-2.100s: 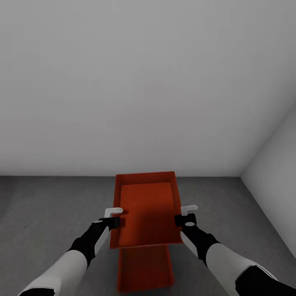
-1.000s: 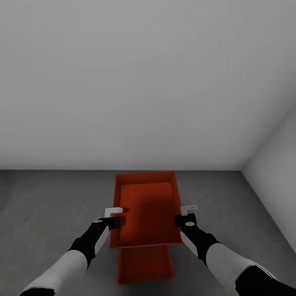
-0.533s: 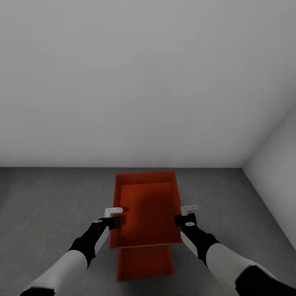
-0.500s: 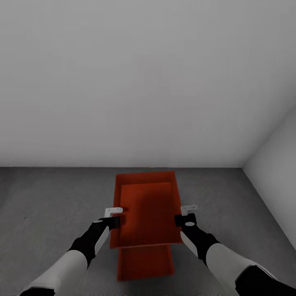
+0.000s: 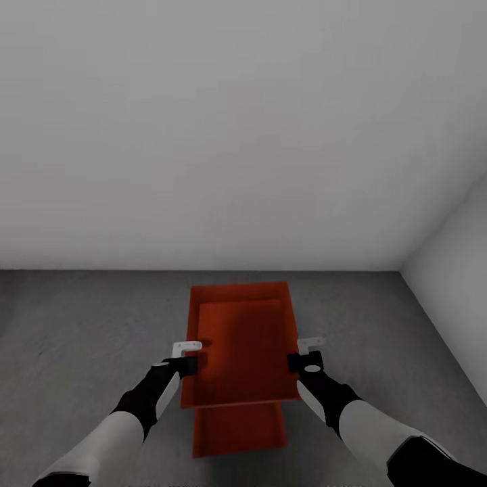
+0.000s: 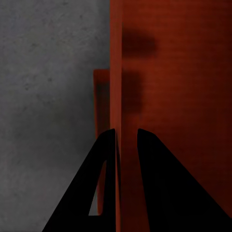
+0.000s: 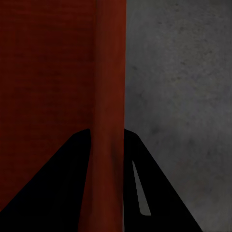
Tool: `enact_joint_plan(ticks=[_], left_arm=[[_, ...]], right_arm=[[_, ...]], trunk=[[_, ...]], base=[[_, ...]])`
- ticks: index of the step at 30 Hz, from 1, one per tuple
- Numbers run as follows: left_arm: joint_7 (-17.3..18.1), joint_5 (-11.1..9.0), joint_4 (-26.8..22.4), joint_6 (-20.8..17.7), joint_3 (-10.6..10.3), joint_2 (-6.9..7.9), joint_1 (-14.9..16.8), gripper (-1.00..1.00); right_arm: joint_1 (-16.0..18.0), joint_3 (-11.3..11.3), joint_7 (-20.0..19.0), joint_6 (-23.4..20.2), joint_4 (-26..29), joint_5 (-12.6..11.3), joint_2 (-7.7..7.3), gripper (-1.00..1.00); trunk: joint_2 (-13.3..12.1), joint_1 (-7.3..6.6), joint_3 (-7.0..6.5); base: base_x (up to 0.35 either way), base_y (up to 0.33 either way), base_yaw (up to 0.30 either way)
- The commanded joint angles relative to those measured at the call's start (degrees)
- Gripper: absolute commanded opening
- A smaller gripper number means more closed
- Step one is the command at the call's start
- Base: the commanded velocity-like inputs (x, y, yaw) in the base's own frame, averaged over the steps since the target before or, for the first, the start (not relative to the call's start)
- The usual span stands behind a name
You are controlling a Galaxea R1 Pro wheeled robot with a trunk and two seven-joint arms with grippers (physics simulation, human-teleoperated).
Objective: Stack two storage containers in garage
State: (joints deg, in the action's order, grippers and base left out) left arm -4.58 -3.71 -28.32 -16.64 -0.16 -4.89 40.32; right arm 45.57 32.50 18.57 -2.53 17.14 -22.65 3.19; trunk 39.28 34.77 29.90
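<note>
In the head view, an orange-red storage container point(image 5: 242, 345) hangs in the air between the two arms, straight ahead at twelve o'clock and low in the scene. The left gripper point(image 5: 187, 357) is clamped on its left long wall at about nine o'clock of the bin, and the right gripper point(image 5: 308, 355) is clamped on the right long wall at about three o'clock. The left wrist view shows the dark fingers point(image 6: 108, 159) pinched either side of the thin upright wall of the held container point(image 6: 179, 72), one finger inside the bin and one outside. The right wrist view shows the same on the other side, with the wall point(image 7: 110, 96) running up between the closed-in fingers point(image 7: 72, 164). A second container point(image 5: 237, 427) lies on the dark grey concrete floor point(image 5: 81, 325) directly below, at six o'clock of the held one, its near end showing past the raised bin's near edge; in the left wrist view a strip of it point(image 6: 100, 96) shows below the held wall. A plain white wall point(image 5: 203, 135) stands ahead, and another white wall point(image 5: 460, 270) meets it at two o'clock.
</note>
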Motion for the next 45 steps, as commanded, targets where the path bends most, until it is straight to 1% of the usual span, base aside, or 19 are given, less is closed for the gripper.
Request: enact_joint_plan(ticks=[1,45], left_arm=[[-0.6,-0.6,-0.2,-0.3,-0.9,-0.04,0.0,-1.00],[-0.4,-0.6,0.1,-0.4,-0.9,-0.04,0.0,-1.00]], right_arm=[[0.0,0.8,0.5,-2.1,-0.1,-1.4,-0.02,-1.00],[0.0,0.8,0.5,-2.1,-0.1,-1.4,-0.02,-1.00]], trunk=[[0.5,0.23,0.34],[18.1,9.90,12.30]], base=[[0.000,0.000,0.000],[0.000,0.000,0.000]])
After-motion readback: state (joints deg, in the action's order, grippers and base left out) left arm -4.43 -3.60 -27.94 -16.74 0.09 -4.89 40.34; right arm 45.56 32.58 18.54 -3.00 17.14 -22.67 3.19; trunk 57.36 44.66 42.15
